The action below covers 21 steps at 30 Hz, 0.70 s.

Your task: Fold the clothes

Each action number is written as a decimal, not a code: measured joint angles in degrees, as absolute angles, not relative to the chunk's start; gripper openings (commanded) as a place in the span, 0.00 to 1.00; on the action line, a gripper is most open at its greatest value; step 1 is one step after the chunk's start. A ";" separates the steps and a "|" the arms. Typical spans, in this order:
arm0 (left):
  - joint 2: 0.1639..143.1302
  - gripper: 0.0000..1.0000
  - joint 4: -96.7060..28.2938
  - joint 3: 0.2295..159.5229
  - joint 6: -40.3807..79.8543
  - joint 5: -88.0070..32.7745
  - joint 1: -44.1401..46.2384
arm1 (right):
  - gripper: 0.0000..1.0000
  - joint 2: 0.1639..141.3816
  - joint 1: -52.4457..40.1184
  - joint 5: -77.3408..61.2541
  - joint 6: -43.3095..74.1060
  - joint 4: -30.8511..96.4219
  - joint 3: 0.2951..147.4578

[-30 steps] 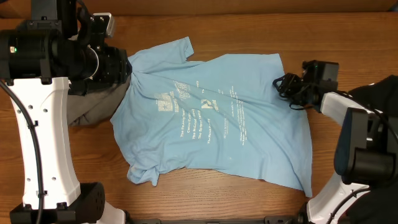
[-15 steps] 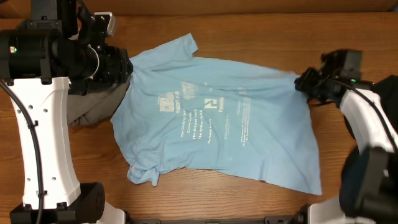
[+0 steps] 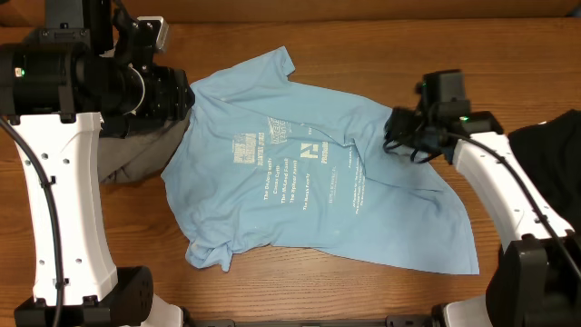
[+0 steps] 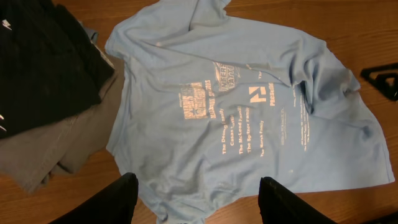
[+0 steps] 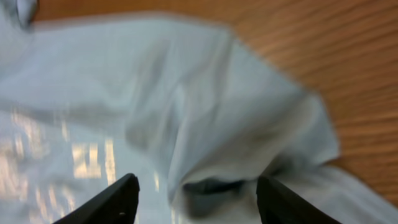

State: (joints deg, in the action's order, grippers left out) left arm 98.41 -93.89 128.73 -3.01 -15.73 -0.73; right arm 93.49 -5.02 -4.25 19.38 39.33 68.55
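Observation:
A light-blue T-shirt with white lettering lies spread on the wooden table, print up, wrinkled at its lower left sleeve. It fills the left wrist view. My left gripper is open and empty, held high above the shirt's left side. My right gripper is low over the shirt's upper right edge. In the right wrist view its fingers stand wide apart with a raised fold of blue cloth below and between them, not pinched.
A grey garment lies at the left, partly under the shirt, with a black white-logo garment on top of it. Another black garment lies at the right edge. Both arm bases stand at the front corners.
My right gripper pulled the shirt's right edge out to the right, then moved back left over the shirt. The shirt's lower right corner now lies further right, but its upper right side is bunched into folds. My left arm has not moved.

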 measured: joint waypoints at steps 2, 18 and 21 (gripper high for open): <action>98.41 0.65 -93.89 128.73 -3.01 -15.73 -0.73 | 0.65 93.49 -2.87 -3.44 20.43 36.16 68.55; 98.41 0.65 -93.71 128.73 -3.01 -15.73 -0.73 | 0.55 107.02 4.89 -5.65 22.46 35.64 68.55; 98.41 0.65 -93.69 128.73 -3.01 -15.73 -0.73 | 0.54 109.40 4.89 -6.87 22.41 35.83 68.55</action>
